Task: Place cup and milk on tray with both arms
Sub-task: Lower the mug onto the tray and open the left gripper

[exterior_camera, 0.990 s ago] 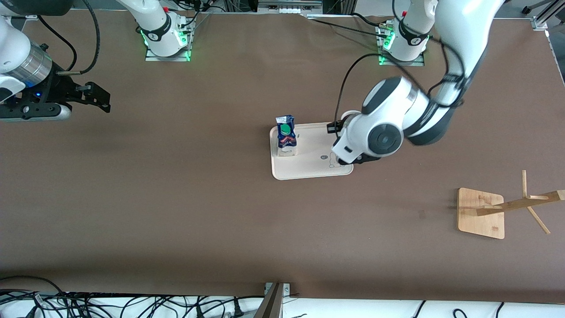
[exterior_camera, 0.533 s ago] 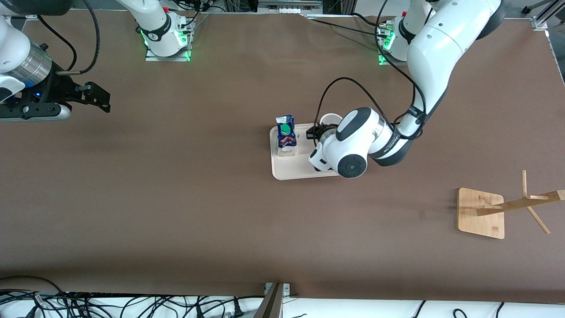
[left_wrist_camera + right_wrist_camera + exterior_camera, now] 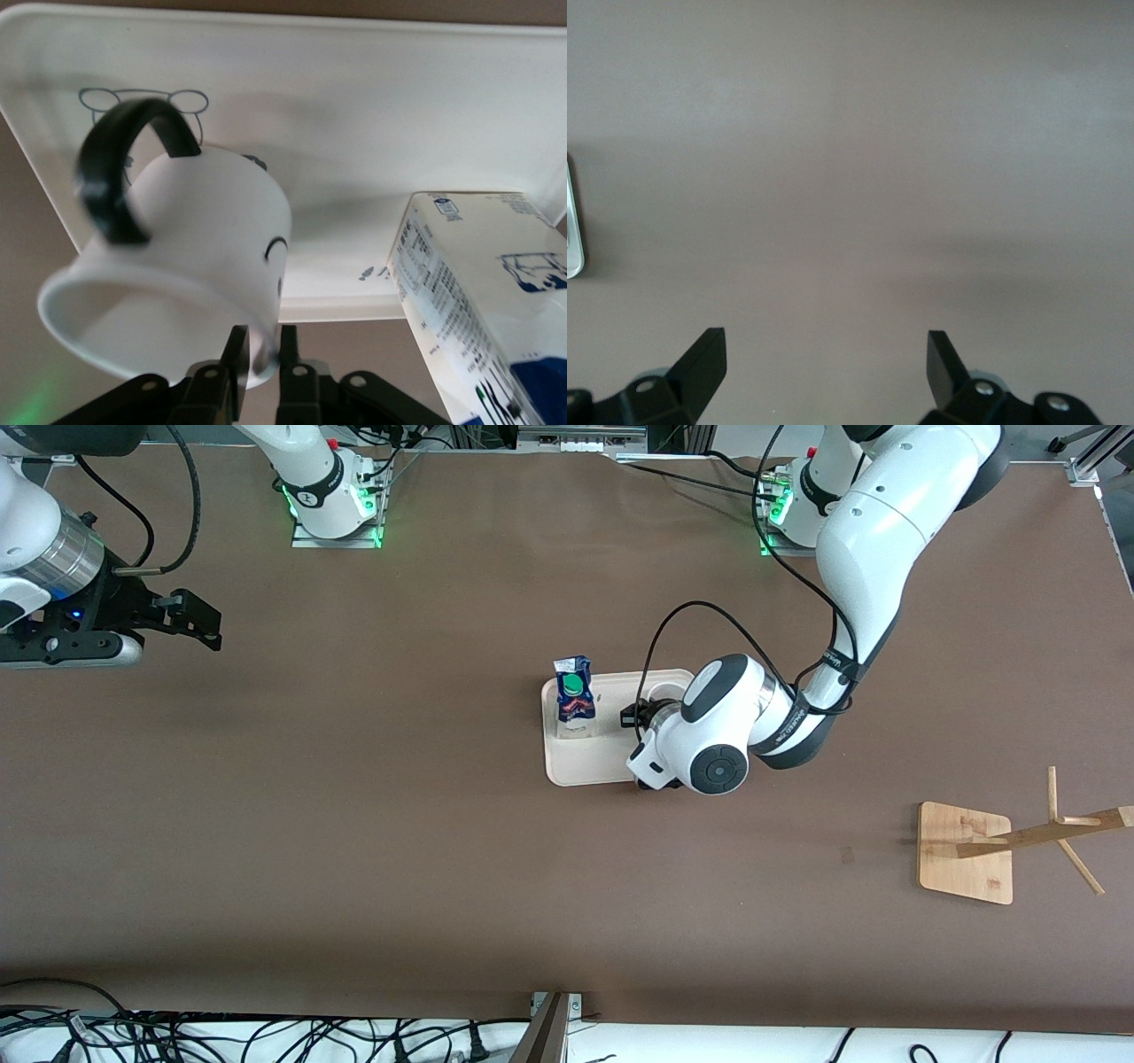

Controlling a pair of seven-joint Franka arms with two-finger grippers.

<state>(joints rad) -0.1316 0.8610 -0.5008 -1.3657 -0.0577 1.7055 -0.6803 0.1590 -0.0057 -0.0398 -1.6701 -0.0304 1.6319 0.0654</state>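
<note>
A wide table covered in plain brown matte sheet [image 3: 354,824] carries a cream rectangular plastic tray with rounded corners and a raised rim [image 3: 576,771] near its middle. A flat light-wood rack base with a slanted wooden post [image 3: 966,855] lies toward the left arm's end, nearer the front camera than the tray.

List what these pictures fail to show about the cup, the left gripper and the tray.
- Cup: front view shows only part of its rim; the left arm's wrist covers the rest. Whether its base touches the tray cannot be told.
- Left gripper: hidden under the wrist in front view; cut off by the edge in left wrist view.
- Tray: its end near the left arm is covered.
- Milk: cap cut off in left wrist view.
</note>
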